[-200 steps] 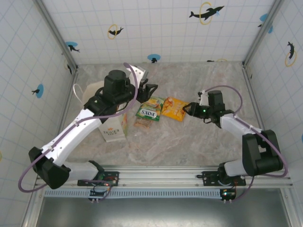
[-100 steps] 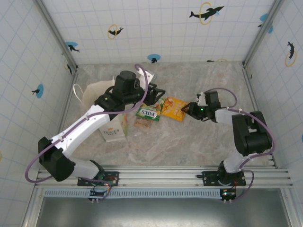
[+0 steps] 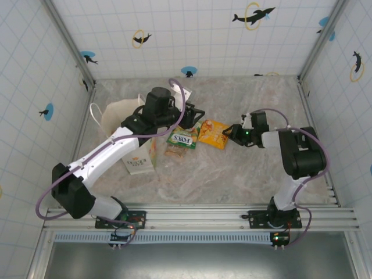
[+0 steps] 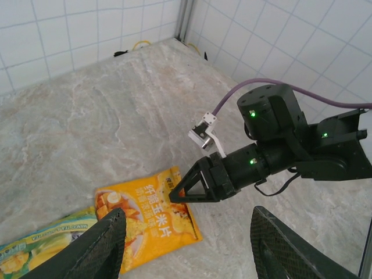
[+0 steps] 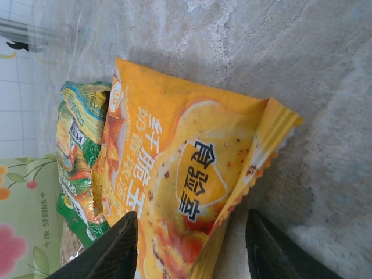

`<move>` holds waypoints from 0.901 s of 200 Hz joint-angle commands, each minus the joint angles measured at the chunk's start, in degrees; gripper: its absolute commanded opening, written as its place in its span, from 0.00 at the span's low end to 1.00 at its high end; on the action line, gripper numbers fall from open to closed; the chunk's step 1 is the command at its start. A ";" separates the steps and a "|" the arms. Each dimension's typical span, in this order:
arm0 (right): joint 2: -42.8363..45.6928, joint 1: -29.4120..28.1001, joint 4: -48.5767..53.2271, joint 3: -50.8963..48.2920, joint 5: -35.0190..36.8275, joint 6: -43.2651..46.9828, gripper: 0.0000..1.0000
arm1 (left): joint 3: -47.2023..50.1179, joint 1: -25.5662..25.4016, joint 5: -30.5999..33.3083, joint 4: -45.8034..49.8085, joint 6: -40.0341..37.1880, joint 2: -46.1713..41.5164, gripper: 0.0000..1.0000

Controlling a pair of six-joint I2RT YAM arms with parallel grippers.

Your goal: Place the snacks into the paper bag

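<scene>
**Right gripper lined up on the orange packet**

The paper bag (image 3: 138,161) stands near the table's left edge. Mid-table, the right gripper (image 3: 229,132), half-open and empty, brackets the orange packet (image 3: 213,133). It likely needs to close next. Beyond, the left gripper (image 4: 186,244) hovers half-open and empty.

We see the paper bag (image 3: 113,113) standing on the left part of the table (image 3: 244,174), under the left arm. Just right of it sits a cluster of snacks. The FOX'S packet (image 3: 181,138) lies in the middle, the smallest packet (image 3: 172,151) lies in front of it and touches it, and another packet (image 3: 190,125) lies behind it, partly beneath the left gripper (image 3: 196,115). The corn-chip packet (image 3: 213,133) lies to the right, against the FOX'S packet. The right gripper (image 3: 232,132) is at its right edge, with one finger on each side of the packet's corner.
</scene>
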State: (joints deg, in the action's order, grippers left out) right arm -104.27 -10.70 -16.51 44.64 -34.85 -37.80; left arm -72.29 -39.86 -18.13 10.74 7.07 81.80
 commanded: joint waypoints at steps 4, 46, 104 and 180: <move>-2.48 0.24 -5.83 1.26 -2.19 -2.72 0.49 | 0.13 -0.31 -1.51 -2.70 1.28 1.40 0.58; -4.07 0.25 -11.84 -0.65 -3.03 -4.91 0.39 | -0.69 -0.31 -1.79 -2.80 1.62 2.96 0.58; -2.87 0.57 -15.73 -2.35 -3.89 -5.20 0.17 | -1.71 -0.31 -1.20 -2.32 1.98 3.88 0.57; 9.94 0.60 -5.37 -3.25 -1.70 4.52 0.03 | 0.14 -0.31 1.86 -0.09 -0.24 1.66 0.58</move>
State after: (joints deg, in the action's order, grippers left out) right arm -99.70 -10.37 -25.96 41.82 -37.23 -38.74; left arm -72.31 -39.86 -17.43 9.50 7.92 85.12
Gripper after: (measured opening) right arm 0.073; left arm 0.575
